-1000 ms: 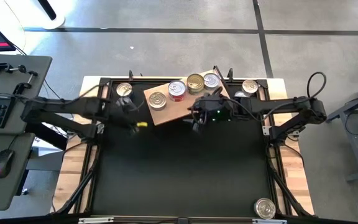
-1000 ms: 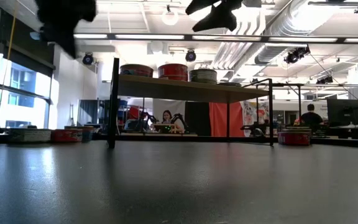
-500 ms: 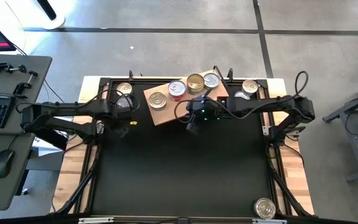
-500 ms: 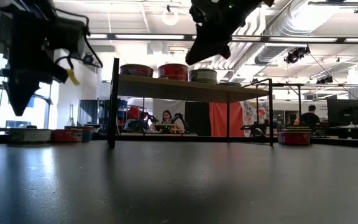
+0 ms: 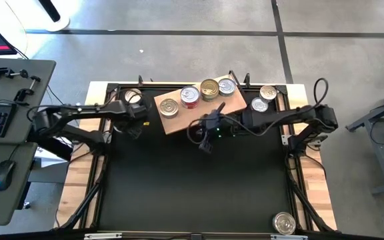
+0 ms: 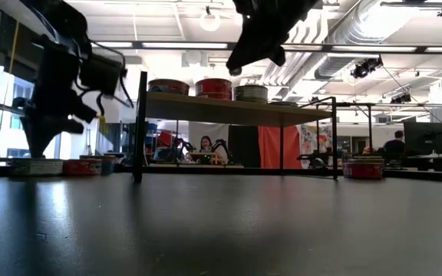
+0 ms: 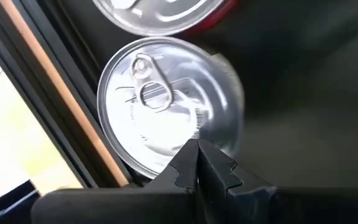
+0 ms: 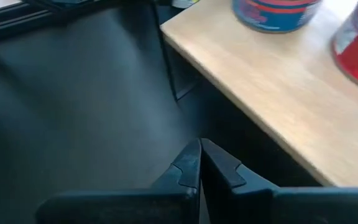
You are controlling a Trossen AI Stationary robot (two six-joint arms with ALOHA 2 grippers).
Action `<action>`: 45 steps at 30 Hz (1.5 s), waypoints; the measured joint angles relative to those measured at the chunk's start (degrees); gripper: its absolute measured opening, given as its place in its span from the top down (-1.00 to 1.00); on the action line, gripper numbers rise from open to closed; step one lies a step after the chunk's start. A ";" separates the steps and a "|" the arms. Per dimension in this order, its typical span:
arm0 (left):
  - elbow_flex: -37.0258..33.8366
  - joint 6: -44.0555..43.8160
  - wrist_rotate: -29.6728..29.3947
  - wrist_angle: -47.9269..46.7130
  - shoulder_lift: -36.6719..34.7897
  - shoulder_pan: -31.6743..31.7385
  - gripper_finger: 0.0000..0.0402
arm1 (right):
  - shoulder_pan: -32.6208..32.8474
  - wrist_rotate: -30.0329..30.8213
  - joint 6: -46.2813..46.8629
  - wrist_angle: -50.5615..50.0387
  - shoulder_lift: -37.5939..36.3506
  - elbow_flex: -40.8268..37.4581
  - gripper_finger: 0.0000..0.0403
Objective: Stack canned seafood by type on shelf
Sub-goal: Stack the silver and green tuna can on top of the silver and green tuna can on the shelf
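Several tins of canned seafood (image 5: 190,97) stand on the shelf (image 5: 199,115), a light-brown wooden top on legs at the table's far side. Other tins stand on the table: a silver one (image 7: 166,118) at the far left, two at the far right (image 5: 267,92), one near the front right corner (image 5: 284,223). My left gripper (image 7: 197,144) is shut and points steeply down over the near rim of the far-left tin (image 5: 133,97). My right gripper (image 8: 199,149) is shut on nothing, high above the mat just in front of the shelf's near edge (image 8: 260,93). My left gripper has its shut tips over the rim of the silver tin's lid (image 7: 185,140), coming from above. The tips themselves cover the spot, so I cannot tell whether they touch the tin.
A second tin with a red side (image 7: 160,12) stands right beside the silver one. The black frame rail and pale wooden edge strip (image 7: 36,93) run close along the left of these tins. The black mat (image 5: 192,187) lies bare across the near half.
My left gripper has come down and swung toward the table's far left corner, tipping steeply downward over the tins there. My right gripper has shut on nothing and sunk a little in front of the shelf.
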 joint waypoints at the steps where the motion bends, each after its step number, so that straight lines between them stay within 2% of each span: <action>1: 0.00 -0.01 -0.08 0.17 1.23 0.53 1.00 | 0.34 0.17 0.01 0.00 0.00 0.00 1.00; 7: 0.33 0.00 -0.94 -0.26 6.01 1.11 1.00 | 1.96 0.29 0.00 -0.30 0.00 0.00 1.00; 11: 0.14 -1.50 -1.38 -0.37 5.14 -2.56 1.00 | 2.77 0.35 -0.05 -1.12 0.00 0.00 1.00; 19: -0.02 -9.68 4.19 -1.18 1.59 -10.07 1.00 | 3.17 2.23 -1.41 -1.07 0.00 0.00 1.00; 26: 0.10 -16.64 4.09 1.33 1.58 -17.33 1.00 | 3.11 2.18 -1.51 -1.09 0.00 0.00 1.00; 37: 0.17 -29.78 8.56 1.01 1.54 -35.69 1.00 | 3.11 2.56 -3.49 -1.31 0.00 0.00 1.00; 42: 0.16 -37.53 14.41 2.69 1.49 -46.44 1.00 | 3.11 2.44 -3.96 -2.42 0.00 0.00 1.00; 45: 0.28 -42.22 17.64 6.73 1.39 -52.80 1.00 | 3.09 -0.72 -4.91 -4.06 -0.55 0.00 1.00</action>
